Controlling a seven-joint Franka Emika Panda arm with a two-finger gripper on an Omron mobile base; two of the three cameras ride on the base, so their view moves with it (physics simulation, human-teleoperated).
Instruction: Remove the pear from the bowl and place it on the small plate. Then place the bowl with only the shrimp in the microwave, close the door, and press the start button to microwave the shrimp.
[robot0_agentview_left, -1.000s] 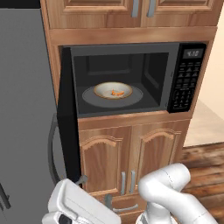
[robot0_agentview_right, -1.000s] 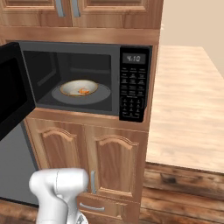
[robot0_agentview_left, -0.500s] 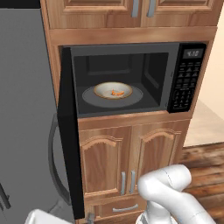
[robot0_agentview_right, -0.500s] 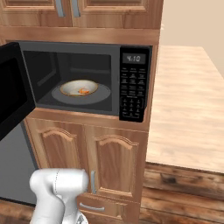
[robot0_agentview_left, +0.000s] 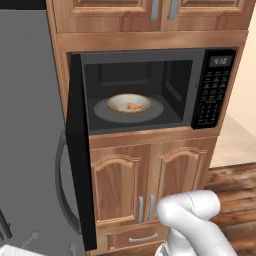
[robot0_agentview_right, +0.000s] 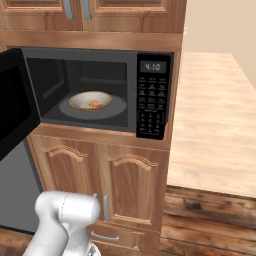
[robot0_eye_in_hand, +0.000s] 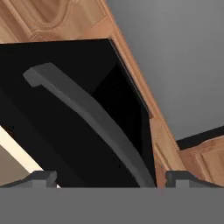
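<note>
With the bowl (robot0_agentview_left: 129, 104) centred on the turntable, we should press our wide-open gripper (robot0_eye_in_hand: 111, 177) against the door (robot0_eye_in_hand: 65, 131) beside its handle (robot0_eye_in_hand: 94, 120), swinging it fully shut.

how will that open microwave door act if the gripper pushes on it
The door probably swings stiffly as one rigid panel, pivoting on its left-edge hinge toward the microwave. A push near the free edge, by the handle, likely turns it most easily. Its glossy black face may let the gripper slide.
</note>
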